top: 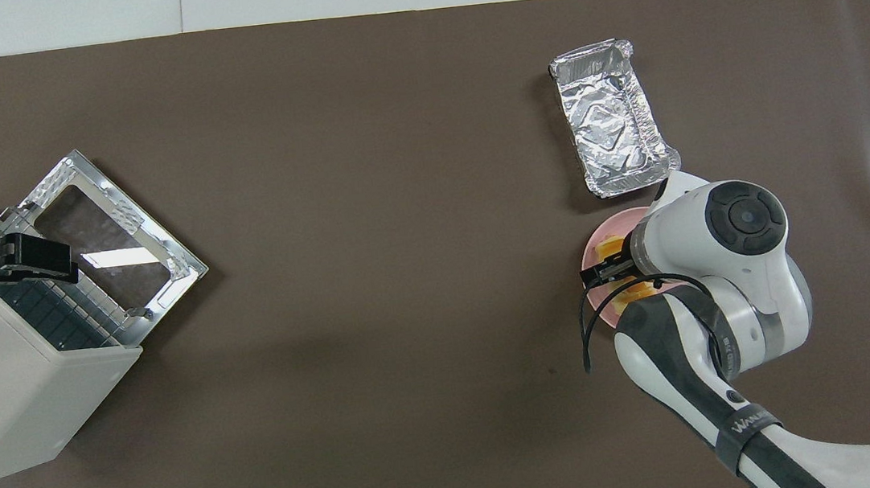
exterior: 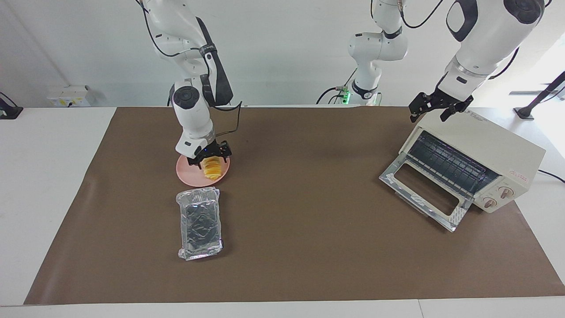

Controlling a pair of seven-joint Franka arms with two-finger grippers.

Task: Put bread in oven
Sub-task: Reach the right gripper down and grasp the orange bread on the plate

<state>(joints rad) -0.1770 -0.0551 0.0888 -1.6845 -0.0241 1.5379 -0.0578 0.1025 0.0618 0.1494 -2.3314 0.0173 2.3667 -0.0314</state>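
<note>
Ridged golden-orange bread (exterior: pixel 212 169) on pink plate (exterior: pixel 189 175), right gripper (exterior: pixel 209 155) fingers astride it, grasp unclear; left gripper (exterior: pixel 435 106) spread above oven (exterior: pixel 494 152).

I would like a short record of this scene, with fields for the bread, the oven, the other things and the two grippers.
bread: bread lies on the pink plate, not yet in the oven
oven: oven at the left arm's end of the table, door dropped open
foil tray: foil tray farther from the robots than the plate
right gripper: right gripper down at the bread, fingers on both sides of it
left gripper: left gripper over the oven's top edge, open
</note>
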